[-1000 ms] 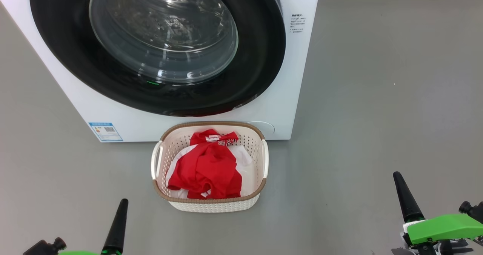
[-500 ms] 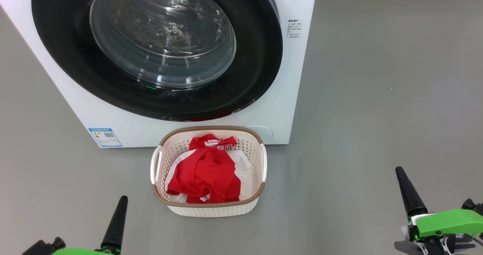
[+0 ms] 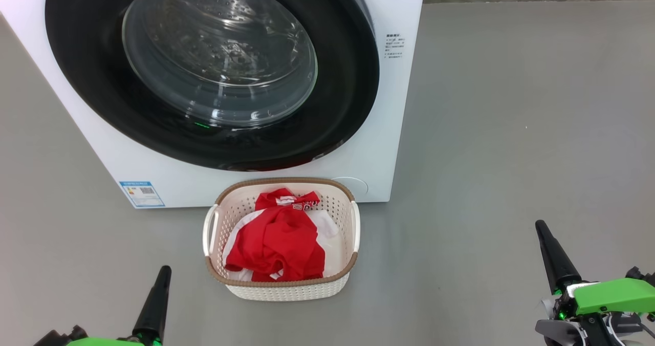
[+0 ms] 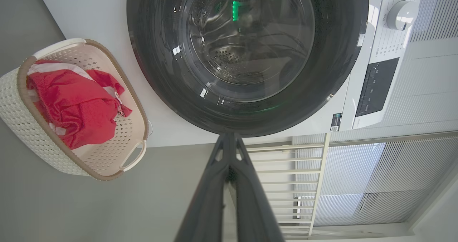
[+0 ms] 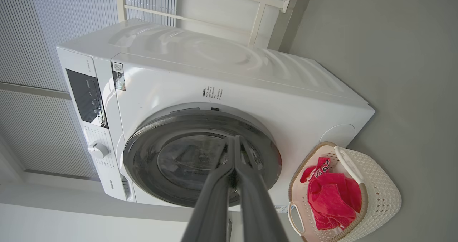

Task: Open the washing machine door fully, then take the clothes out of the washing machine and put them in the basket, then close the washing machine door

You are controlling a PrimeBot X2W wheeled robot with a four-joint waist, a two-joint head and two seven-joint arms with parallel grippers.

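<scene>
Starting at the tips: your left fingers (image 3: 156, 300) and right fingers (image 3: 557, 264) are both pinched fully closed with nothing in them, so each pair reads as one dark spike. They hang well back from the washing machine (image 3: 179, 182), one off to each side of its front, tips aimed toward it and touching nothing. Looks like a parked pose to me, arms low and wide so nothing blocks the head view. Each wrist view looks along its shut fingers at the machine from well off.

The clothes (image 3: 276, 243) are piled in the basket (image 3: 281, 283), which sits on the floor (image 3: 486, 156) just in front of the washing machine, right below the washing machine door (image 3: 215, 64). That door looks shut flush against the front, and I can't spot any red through the glass. I'd say you're not done here, the clothes are still left to grab.
</scene>
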